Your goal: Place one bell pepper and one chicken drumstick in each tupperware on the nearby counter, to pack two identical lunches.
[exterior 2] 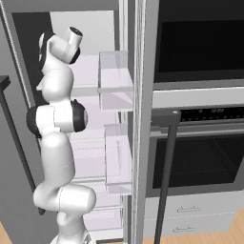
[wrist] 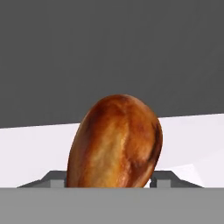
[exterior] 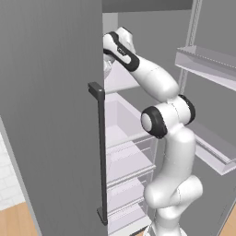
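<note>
Right between my jaws sits the drumstick point(wrist: 116, 142), fat end up, long axis running away from me; can't tell if they're gripping yet.

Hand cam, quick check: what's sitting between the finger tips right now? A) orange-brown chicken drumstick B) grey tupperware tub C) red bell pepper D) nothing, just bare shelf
A. The hand view shows a glossy orange-brown chicken drumstick, fat end up, rising between the two dark finger tips of the gripper over a pale fridge shelf; whether the jaws are already clamped on it can't be told.
</note>
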